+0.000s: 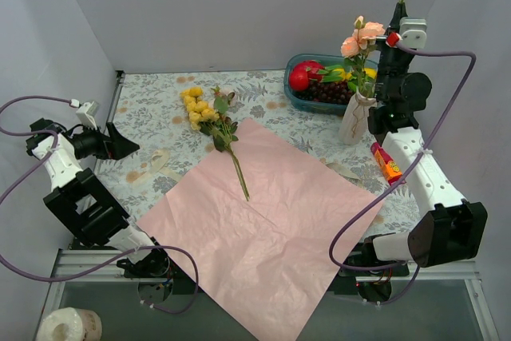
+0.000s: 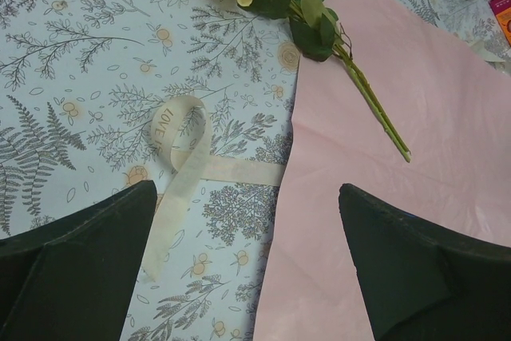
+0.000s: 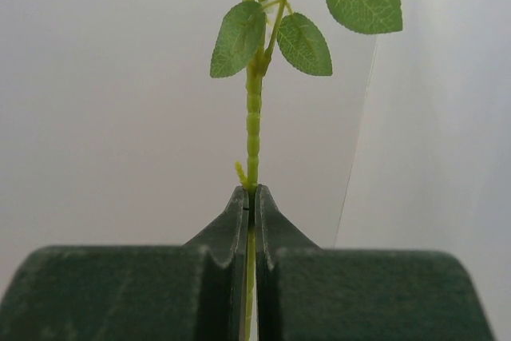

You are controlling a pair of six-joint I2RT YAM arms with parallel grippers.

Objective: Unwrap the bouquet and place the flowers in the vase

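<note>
Right hand on stem, top unseen

tub: blue, far right on the cloth, holding a red apple and dark grapes (yellow and green pieces half hidden) | packet: orange, right edge | cloth: floral | paper roll: white, near-left corner, below table
</note>
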